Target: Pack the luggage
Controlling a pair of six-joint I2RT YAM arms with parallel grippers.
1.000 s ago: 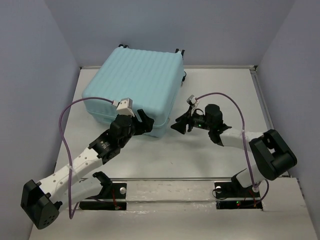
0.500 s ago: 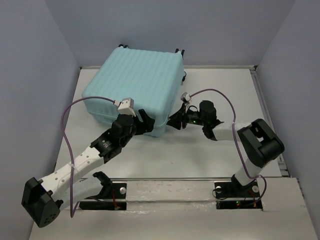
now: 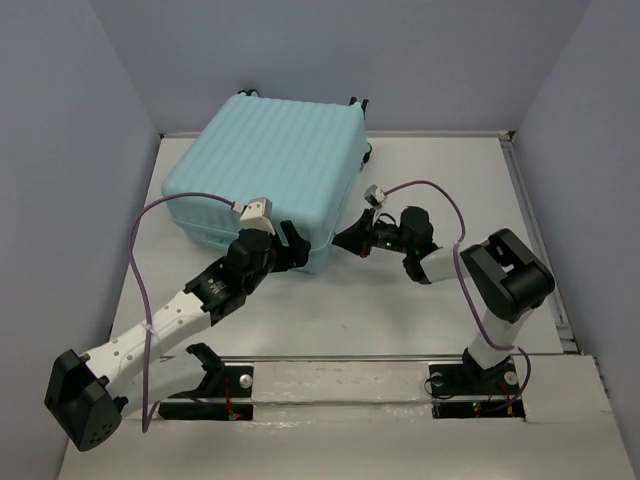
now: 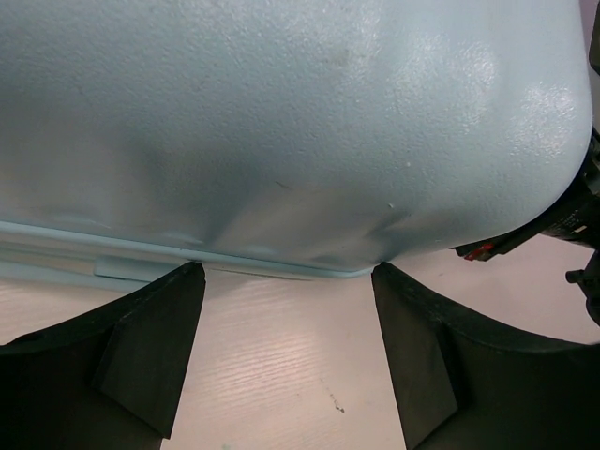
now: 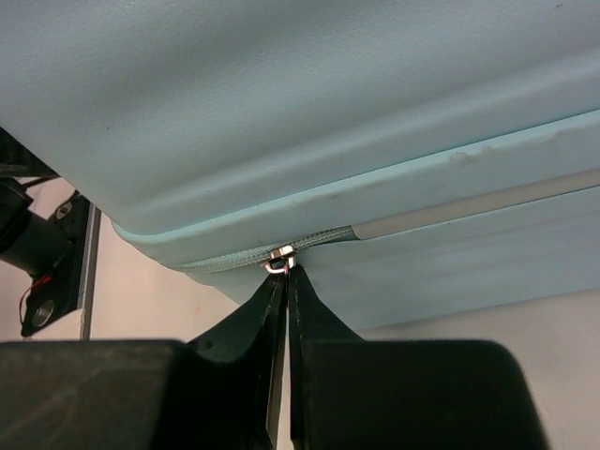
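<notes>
The luggage [image 3: 270, 165], a pale aqua ribbed hard-shell suitcase, lies flat and closed at the back left of the table. My left gripper [image 3: 290, 246] is open at its near right corner; in the left wrist view its fingers [image 4: 286, 277] straddle bare table just below the shell [image 4: 300, 122]. My right gripper [image 3: 346, 240] is at the same corner from the right side. In the right wrist view its fingers [image 5: 284, 274] are pressed together at the metal zipper pull [image 5: 278, 258] on the seam between the two shells [image 5: 281, 112].
The white table [image 3: 420, 190] extends right of the suitcase to a raised rim [image 3: 530, 210]. A metal rail [image 3: 340, 375] with both arm bases runs along the near edge. Purple-grey walls close in at the back and both sides. Caster wheels [image 3: 357, 103] show at the suitcase's far edge.
My right gripper moved left to the suitcase's near right corner and shut at the zipper pull. The left gripper stayed about where it was and stayed open.
</notes>
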